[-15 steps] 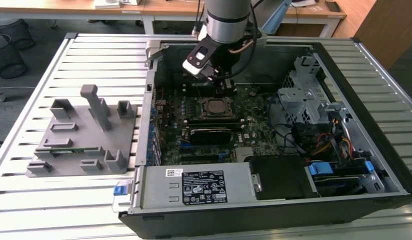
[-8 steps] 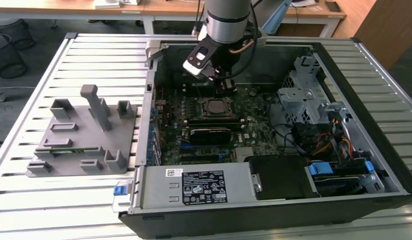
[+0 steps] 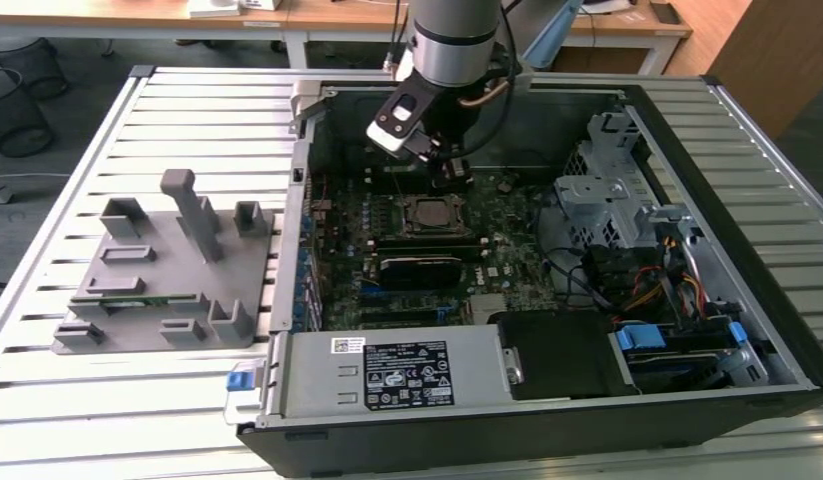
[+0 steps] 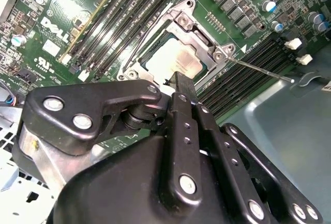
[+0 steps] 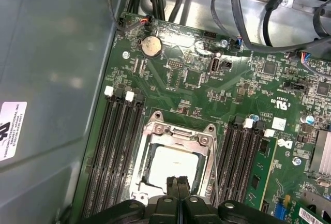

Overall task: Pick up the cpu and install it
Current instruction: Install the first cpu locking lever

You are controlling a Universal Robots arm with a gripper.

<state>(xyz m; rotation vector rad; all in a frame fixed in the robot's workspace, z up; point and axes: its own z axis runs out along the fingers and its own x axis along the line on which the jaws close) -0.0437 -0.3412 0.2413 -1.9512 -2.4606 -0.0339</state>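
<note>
The chip (image 5: 173, 164) is seen lying flat in its socket (image 5: 176, 157) on the green board (image 5: 207, 89), inside the open computer case (image 3: 731, 110). It looks already set in place, so the install step seems nearly done. The gripper (image 5: 178, 182) is held just above the chip, with its two fingers pressed together and nothing between them. In the second wrist view the fingers (image 4: 182, 87) are seen pointing down at the near edge of the chip (image 4: 173, 61).

Care is called for here, as the chip must sit flat and straight in its frame. A thin metal lever (image 4: 261, 70) is seen sticking out beside the socket, not yet pushed down.

Long black slots (image 5: 119, 146) are found on both sides of the socket. Loose cables (image 5: 248, 22) hang near the board's far edge. A grey block with posts (image 3: 164, 265) is left on the bench (image 3: 64, 170), well apart from the case.
</note>
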